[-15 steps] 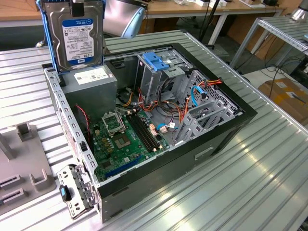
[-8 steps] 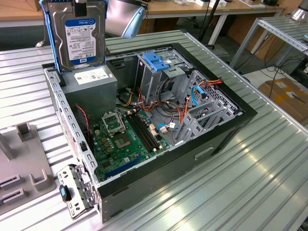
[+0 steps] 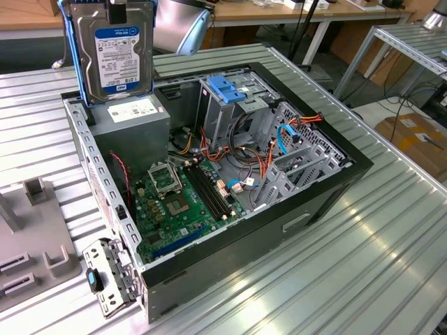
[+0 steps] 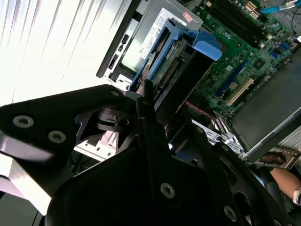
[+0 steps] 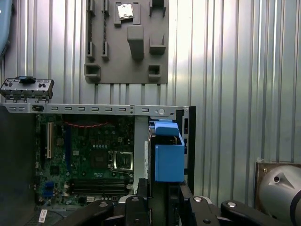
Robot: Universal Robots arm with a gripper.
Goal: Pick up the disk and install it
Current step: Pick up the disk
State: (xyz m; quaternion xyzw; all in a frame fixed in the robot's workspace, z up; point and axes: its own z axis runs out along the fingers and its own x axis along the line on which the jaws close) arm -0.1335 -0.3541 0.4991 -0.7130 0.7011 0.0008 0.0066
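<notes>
The disk (image 3: 115,56), a grey hard drive with blue side rails, hangs upright in the air, its label facing the exterior camera. The gripper (image 3: 117,8) is clamped on its top end. The disk hangs above the power supply (image 3: 133,125), at the end of the open case (image 3: 330,127) on the exterior view's left. In the first wrist view the disk shows edge-on, a blue rail between the black fingers (image 5: 186,197).

The drive cage (image 3: 223,115), with a blue latch (image 3: 227,87) on top, stands in the case, apart from the disk toward the exterior view's right. Orange and blue cables (image 3: 279,139) lie just beside the cage. The motherboard (image 3: 174,202) lies bare on the case floor.

Likely risks:
- The hold is at one end only, so the disk could swing or slip and drop onto the power supply or motherboard.
- Rails meeting the cage askew could jam.
- Cables near the cage could be snagged or pinched.
- A person's arm (image 4: 284,179), near the case in the second wrist view, could be struck.
</notes>
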